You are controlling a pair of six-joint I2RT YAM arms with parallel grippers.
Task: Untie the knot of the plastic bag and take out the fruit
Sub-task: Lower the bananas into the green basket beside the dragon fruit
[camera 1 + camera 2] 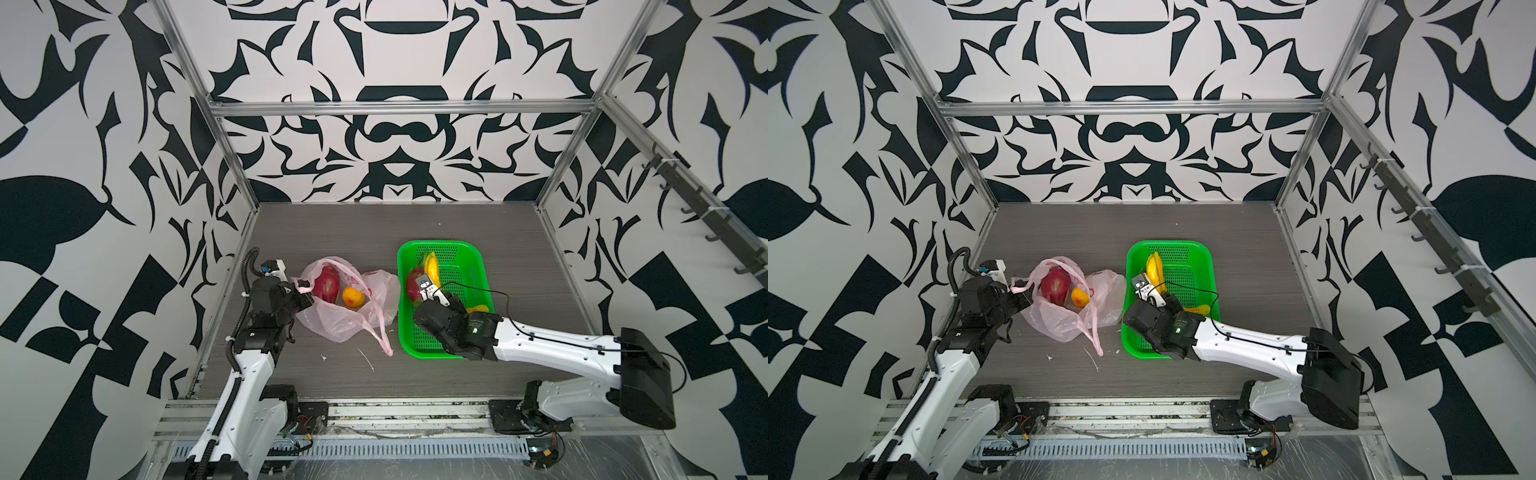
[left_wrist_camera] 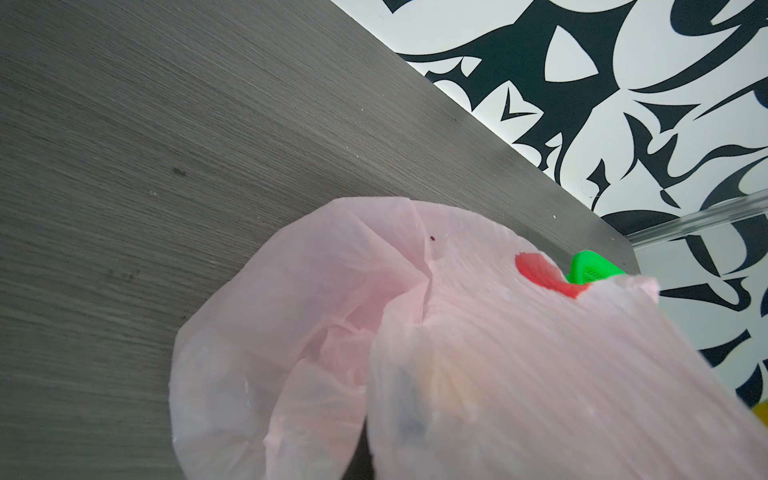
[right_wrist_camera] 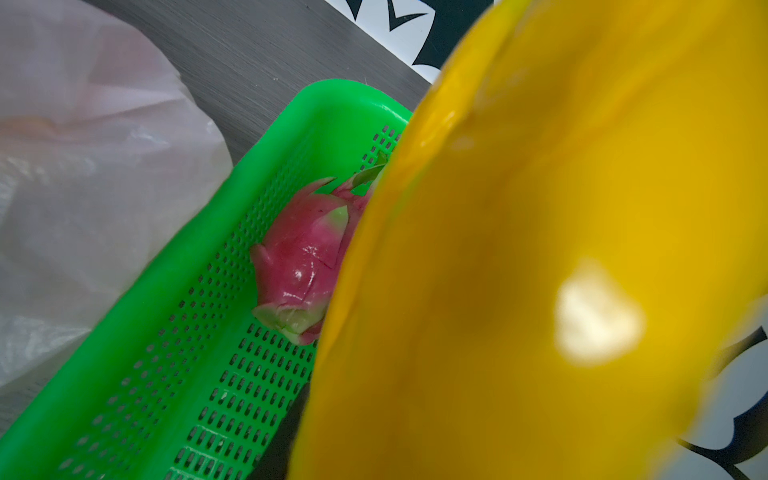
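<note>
1. The plastic bag [image 1: 332, 324] [image 1: 1059, 324] is lying on the tabletop [image 1: 332, 232], left of centre, with its mouth gaping upward. One long handle loop [image 1: 380, 332] is trailing over the tabletop toward the front.
2. Inside the bag a dragon fruit [image 1: 326, 282] [image 1: 1054, 286] is sitting just beside a round orange fruit [image 1: 353, 297] [image 1: 1079, 297].
3. The left fingers [image 1: 303, 291] [image 1: 1023, 297] are clamping shut on a bunched piece of film at the bag's left edge. Both fruits are lying just beyond the fingertips, and the fingers are touching neither.
4. In the left wrist view pink film [image 2: 498, 353] is filling the lower part of the picture and hiding the fingers.
5. A green basket [image 1: 436, 243] [image 1: 1183, 243] is standing just right of the bag.
6. A second dragon fruit [image 1: 413, 284] [image 3: 299, 270] is lying in the basket near its left wall, with the bananas [image 1: 432, 266] [image 1: 1155, 268] beside it.
7. The right fingers [image 1: 434, 293] [image 1: 1148, 293] are standing over the basket, right at the bananas.
8. In the right wrist view the bananas [image 3: 540, 249] are looming close and blurred. The right fingers are most likely gripping them.
</note>
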